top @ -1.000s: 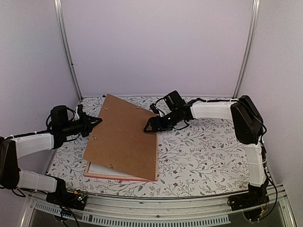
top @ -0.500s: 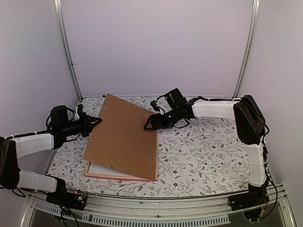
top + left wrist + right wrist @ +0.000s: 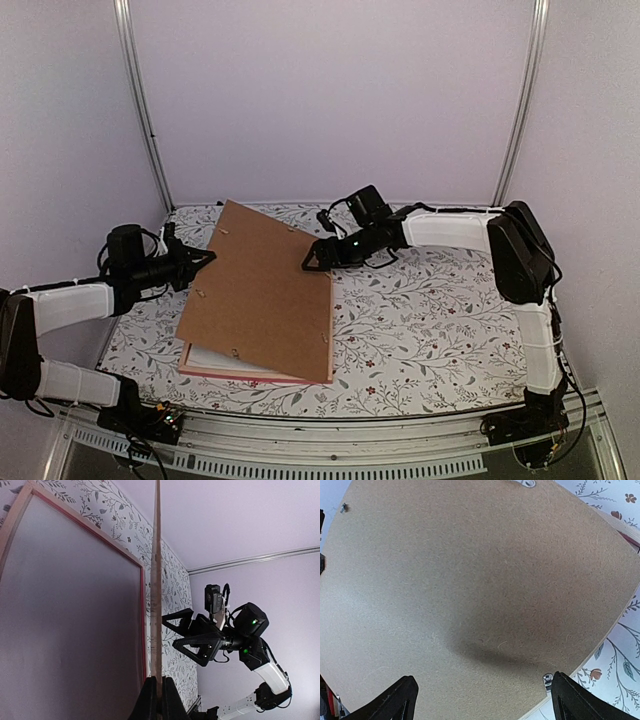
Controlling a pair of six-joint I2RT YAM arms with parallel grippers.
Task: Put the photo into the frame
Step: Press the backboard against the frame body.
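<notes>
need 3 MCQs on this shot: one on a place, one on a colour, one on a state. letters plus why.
1. Where on the brown backing board does the left claw grip?
A. its left edge
B. its near edge
C. its right corner

2. What colour are the rails of the frame?
A. black
B. pink
C. green

3. What state is the right claw in?
A. shut on the board
B. shut on a print
C. open

Answers:
1 A: the top view puts the claw at the board's left edge, and the left wrist view shows that edge pinched between its fingers.
2 B: a pink rail shows on the table just past the board's near edge.
3 C: both wrist views show its fingers spread wide apart.
</notes>
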